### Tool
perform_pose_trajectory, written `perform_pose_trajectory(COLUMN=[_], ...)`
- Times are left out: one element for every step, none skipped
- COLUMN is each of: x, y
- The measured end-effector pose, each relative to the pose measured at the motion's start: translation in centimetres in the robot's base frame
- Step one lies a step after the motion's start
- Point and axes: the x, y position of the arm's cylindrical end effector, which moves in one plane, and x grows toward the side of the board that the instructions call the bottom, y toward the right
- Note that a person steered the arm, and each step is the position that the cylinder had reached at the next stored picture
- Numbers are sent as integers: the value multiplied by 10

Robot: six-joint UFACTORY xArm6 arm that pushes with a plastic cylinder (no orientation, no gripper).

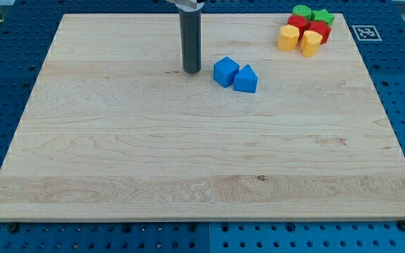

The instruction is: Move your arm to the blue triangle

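On the wooden worktop (pixel 118 154), my tip (pixel 192 71) stands just left of two touching blues: a blue cube (pixel 225 72), then the blue triangle (pixel 245 79). No pincer exists here. Top right cluster: two yellow blocks (pixel 287 38) (pixel 310 43), two red blocks (pixel 298 23) (pixel 320 31), two green blocks (pixel 301 11) (pixel 323 16).

My tip (pixel 192 71) sits just left of two touching blocks (pixel 235 74); a cluster of maybe six blocks (pixel 306 29) sits at board (pixel 188 161) top right.

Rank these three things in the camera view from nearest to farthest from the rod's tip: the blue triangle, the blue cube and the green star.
Measured from my tip:
1. Blue cube, just to the tip's right in the view.
2. Blue triangle, touching the cube's far side.
3. Green star, in the cluster at the view's top right.
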Motion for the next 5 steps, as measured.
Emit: perform_pose_trajectory(x=[18,19,37,41,58], y=[0,0,15,22,42])
